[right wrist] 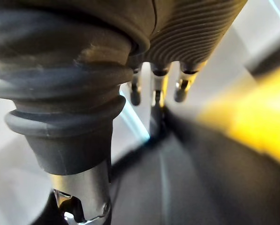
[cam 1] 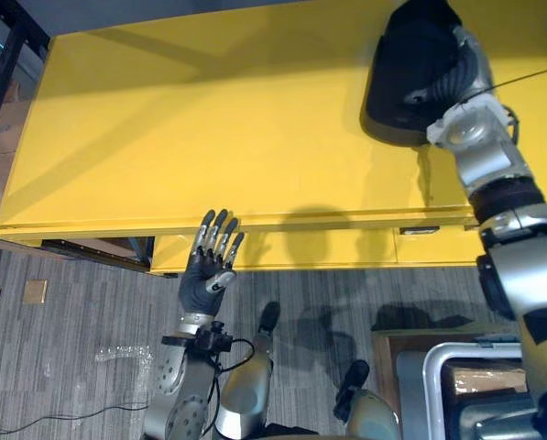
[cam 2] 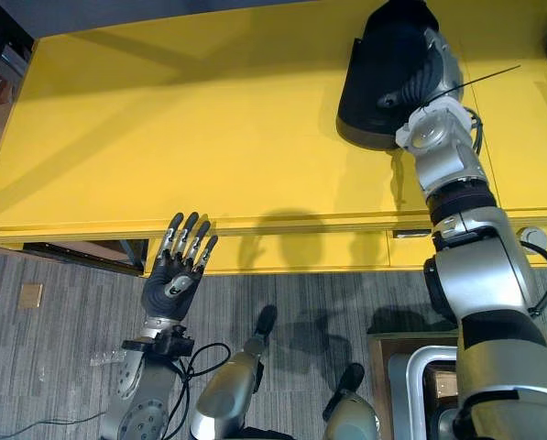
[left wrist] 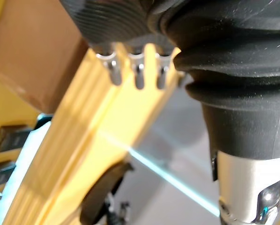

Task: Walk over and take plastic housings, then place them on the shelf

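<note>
overhead, right hand on black housing on yellow table, grip unclear, left hand open-fingered

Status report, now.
Left hand open, by the yellow table's front edge. Right hand on the black housing, grip unclear. Nothing seen in the way.
</note>
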Motion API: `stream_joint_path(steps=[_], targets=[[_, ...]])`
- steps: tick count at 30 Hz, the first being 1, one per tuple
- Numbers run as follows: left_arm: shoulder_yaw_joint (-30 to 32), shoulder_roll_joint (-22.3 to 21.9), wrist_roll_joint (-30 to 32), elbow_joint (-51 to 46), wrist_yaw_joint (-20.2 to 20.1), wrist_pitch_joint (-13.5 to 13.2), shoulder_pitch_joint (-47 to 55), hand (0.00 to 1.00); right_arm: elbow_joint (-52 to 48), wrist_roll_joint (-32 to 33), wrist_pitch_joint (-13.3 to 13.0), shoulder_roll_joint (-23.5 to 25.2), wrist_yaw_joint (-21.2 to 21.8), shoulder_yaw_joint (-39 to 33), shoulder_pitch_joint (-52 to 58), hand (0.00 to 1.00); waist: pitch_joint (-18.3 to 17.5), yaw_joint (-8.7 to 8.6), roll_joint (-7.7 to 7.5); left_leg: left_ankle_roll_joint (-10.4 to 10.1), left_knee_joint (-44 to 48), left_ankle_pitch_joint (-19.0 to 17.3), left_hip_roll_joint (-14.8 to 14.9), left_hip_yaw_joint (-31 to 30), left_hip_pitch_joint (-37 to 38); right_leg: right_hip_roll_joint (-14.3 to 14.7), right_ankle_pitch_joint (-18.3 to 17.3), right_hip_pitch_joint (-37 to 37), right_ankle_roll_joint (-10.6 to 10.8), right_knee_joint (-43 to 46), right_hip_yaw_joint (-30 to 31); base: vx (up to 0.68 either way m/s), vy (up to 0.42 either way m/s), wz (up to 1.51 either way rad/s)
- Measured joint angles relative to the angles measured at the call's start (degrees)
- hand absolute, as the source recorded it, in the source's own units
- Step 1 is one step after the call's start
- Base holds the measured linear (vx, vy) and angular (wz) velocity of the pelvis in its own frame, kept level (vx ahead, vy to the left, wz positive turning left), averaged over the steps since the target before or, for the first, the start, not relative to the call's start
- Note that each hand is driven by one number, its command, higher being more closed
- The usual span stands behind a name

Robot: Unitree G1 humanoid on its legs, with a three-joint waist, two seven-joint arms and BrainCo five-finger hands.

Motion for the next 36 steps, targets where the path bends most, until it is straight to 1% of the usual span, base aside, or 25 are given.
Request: stream_joint_path(steps=[2,3,4,5,7,8,9,10,11,12,13,14,15,16,17,18,20,21,23,25,26,30,32,34,36], targets=[[-0.2,0.4,-0.1,0.0,-0.3,0.0,0.4,0.00,-3.4,-1.9,0.0,-1.7,-4.1,0.4,-0.6,0.00,0.0,-0.21,0.00,0.0,0.0,0.0,0.1,0.1,0.0,0.1,0.0,0.0,0.0,-0.1,0.0,0.00,-0.018,-0.01],[-0.7,1.0,-0.2,0.0,-0.6,-0.1,0.5,0.00,-6.3,-2.9,-0.2,-2.6,-7.1,0.3,-1.0,0.00,0.0,-0.44,0.00,0.0,0.0,0.0,0.2,0.1,0.0,0.2,0.0,0.0,0.0,-0.2,0.1,0.00,-0.043,-0.02],[-1.1,1.5,-0.2,0.0,-1.2,-0.1,0.5,0.00,-9.4,-3.3,-1.2,-3.0,-9.7,0.2,-1.0,0.00,0.0,-0.85,-0.02,-0.1,0.0,-0.1,0.1,0.1,0.1,0.2,0.0,0.0,0.0,-0.2,0.1,-0.01,-0.035,-0.02],[-1.2,1.6,-0.2,0.0,-1.5,-0.1,0.5,0.00,-11.0,-3.3,-2.1,-3.0,-10.7,0.2,-1.0,0.00,0.0,-1.18,-0.02,-0.1,0.0,-0.1,0.1,0.2,0.1,0.1,0.0,0.0,0.0,-0.2,0.1,-0.01,-0.026,-0.05],[-1.3,1.5,-0.6,-0.1,-1.6,-0.1,0.3,0.00,-18.5,-3.1,-5.1,-2.9,-11.9,0.1,-0.4,0.00,0.0,-1.90,-0.03,-0.1,0.0,-0.1,0.1,0.9,0.3,0.0,0.0,-0.2,0.1,-0.3,0.7,-0.01,-0.016,-0.14],[-1.3,1.5,-0.6,-0.1,-1.7,-0.1,0.3,0.00,-23.1,-2.1,-6.7,-2.5,-11.5,-0.6,1.0,0.00,0.0,-2.02,-0.03,-0.2,0.0,-0.1,0.1,1.4,0.5,0.0,0.1,-0.5,0.1,-0.3,1.2,-0.02,-0.009,-0.19],[-1.3,1.5,-0.6,-0.1,-1.6,-0.1,0.3,0.00,-25.5,-0.6,-7.4,-1.9,-11.0,-1.1,2.0,0.00,0.0,-2.07,-0.03,-0.2,0.0,-0.2,0.1,1.6,0.6,-0.1,0.1,-0.6,0.1,-0.3,1.4,-0.02,-0.014,-0.15],[-1.2,1.5,-0.6,-0.2,-1.6,0.0,0.3,0.00,-29.4,2.0,-7.8,-0.7,-9.6,-2.2,4.1,0.00,0.0,-2.40,-0.03,-0.2,0.0,-0.2,0.1,1.7,0.7,-0.1,0.0,-0.6,0.1,-0.3,1.5,-0.01,-0.016,-0.08],[-1.2,1.4,-0.6,-0.3,-1.7,0.0,0.1,0.00,-33.5,7.5,-7.7,1.4,-6.3,-3.3,7.1,0.00,0.0,-2.78,-0.03,-0.2,0.0,-0.2,0.1,1.8,0.8,-0.1,0.0,-0.6,0.0,-0.3,1.6,-0.01,-0.020,-0.06],[-1.2,1.4,-0.6,-0.3,-1.6,0.0,0.0,0.00,-34.9,10.5,-7.4,2.6,-4.2,-3.7,8.8,0.00,0.0,-2.82,-0.03,-0.2,0.0,-0.2,0.1,1.9,1.0,-0.1,0.0,-0.6,0.0,-0.3,1.7,-0.01,-0.019,-0.11],[-1.0,1.4,-0.6,-0.3,-1.6,0.0,-0.1,0.00,-35.9,16.3,-5.7,5.3,0.3,-4.2,11.9,0.00,0.0,-2.85,-0.03,-0.3,0.0,-0.2,0.1,2.3,1.5,-0.2,0.0,-0.5,0.0,-0.2,2.2,-0.02,-0.016,-0.15],[-0.8,1.3,-0.6,-0.5,-1.6,0.1,-0.2,0.00,-35.8,20.6,-3.5,8.2,3.9,-4.2,14.7,0.00,0.0,-2.88,-0.02,-0.3,0.0,-0.3,0.1,2.6,1.9,-0.2,0.0,-0.3,0.0,-0.2,2.5,-0.02,-0.016,-0.15],[-0.6,1.1,-0.6,-0.7,-1.6,0.1,-0.2,0.00,-35.6,22.5,-2.4,9.7,5.6,-4.2,15.9,0.00,0.0,-2.88,-0.02,-0.5,0.0,-0.4,0.1,2.7,2.0,-0.2,0.0,-0.3,0.0,-0.2,2.7,-0.03,-0.018,-0.13],[0.4,0.1,-0.6,-1.0,-1.5,0.4,-0.2,0.00,-34.4,25.4,-0.3,13.5,8.6,-4.1,18.0,0.00,0.0,-2.90,-0.02,-0.5,0.0,-0.4,0.1,2.9,2.0,-0.2,0.0,-0.4,0.0,-0.1,3.0,-0.03,-0.015,-0.08],[0.8,-0.4,-0.5,-1.0,-1.4,0.6,-0.3,0.00,-33.6,26.3,0.2,14.9,9.5,-4.1,18.6,0.00,0.0,-2.90,-0.02,-0.5,0.0,-0.4,0.1,2.9,2.1,-0.2,0.0,-0.4,0.0,-0.1,3.0,-0.03,-0.020,-0.04],[1.0,-0.8,-0.5,-1.0,-1.3,0.8,-0.2,0.00,-31.6,27.6,0.5,17.3,11.0,-4.2,19.0,0.00,0.0,-2.83,-0.02,-0.5,0.0,-0.4,0.1,2.9,2.3,-0.3,0.0,-0.2,0.0,-0.1,2.9,0.00,0.000,0.00],[0.9,-0.9,-0.5,-1.0,-1.3,1.5,-0.1,0.00,-30.3,28.7,0.5,19.9,12.3,-4.4,19.0,0.00,0.0,-2.77,-0.03,-0.5,0.0,-0.4,-0.1,2.7,2.6,-0.5,-0.1,0.4,0.0,-0.1,2.7,-0.01,-0.020,0.07],[0.9,-1.0,-0.4,-1.1,-1.4,1.9,-0.1,0.00,-30.3,29.1,-0.2,21.5,12.9,-4.5,19.0,0.00,0.0,-2.74,-0.03,-0.5,0.0,-0.4,-0.3,2.5,2.6,-0.7,-0.1,0.5,0.0,-0.1,2.4,-0.01,-0.020,0.09],[0.9,-1.7,0.0,-1.1,-1.5,2.9,-0.1,0.00,-30.3,30.2,-0.3,23.1,13.5,-4.7,19.5,0.00,0.0,-2.80,-0.03,-0.5,0.0,-0.4,-0.7,1.9,2.6,-0.9,-0.1,1.1,0.1,-0.1,1.7,-0.01,-0.016,0.15],[0.9,-2.4,0.1,-1.1,-1.5,3.0,-0.1,0.00,-30.3,30.5,-0.4,24.5,13.6,-4.7,20.1,0.00,0.0,-2.60,-0.04,-0.5,0.0,-0.4,-0.8,1.6,2.6,-1.0,-0.1,1.2,0.1,-0.1,1.4,-0.01,-0.016,0.12],[0.9,-2.5,0.1,-1.1,-1.5,3.0,0.2,0.00,-30.3,30.5,-0.4,26.3,13.7,-4.6,20.9,0.00,0.0,-2.55,-0.05,-0.5,0.0,-0.4,-0.8,1.6,2.6,-1.0,-0.1,1.2,0.1,-0.1,1.4,-0.01,-0.021,0.04],[0.6,-2.6,0.5,-1.0,-1.5,3.0,0.5,0.00,-30.2,30.3,-0.4,29.4,13.5,-3.9,22.6,0.00,0.0,-2.62,-0.05,-0.5,0.0,-0.4,-0.8,1.6,2.5,-1.0,-0.1,1.2,0.1,-0.1,1.4,-0.01,-0.027,0.00],[0.5,-2.6,0.6,-1.0,-1.5,3.0,0.5,0.00,-30.2,29.7,-0.4,30.5,13.4,-3.8,22.8,0.00,0.0,-2.64,-0.05,-0.5,0.0,-0.4,-0.8,1.6,2.5,-1.0,-0.1,1.2,0.1,-0.1,1.4,0.00,-0.016,0.00],[0.4,-2.6,0.6,-1.0,-1.5,3.0,0.5,0.00,-30.2,27.4,-0.4,30.8,13.2,-3.1,22.8,0.00,0.0,-2.64,-0.06,-0.5,0.0,-0.4,-0.8,1.6,2.4,-1.0,-0.1,1.1,0.1,-0.1,1.4,-0.01,-0.034,0.01],[0.1,-2.6,0.7,-1.0,-1.5,2.9,0.5,0.00,-29.8,23.3,-0.4,31.4,11.5,-2.8,22.8,0.00,0.0,-2.66,-0.07,-0.5,0.0,-0.4,-0.8,1.6,2.4,-1.0,-0.1,1.1,0.1,-0.1,1.3,0.00,-0.016,0.01]])
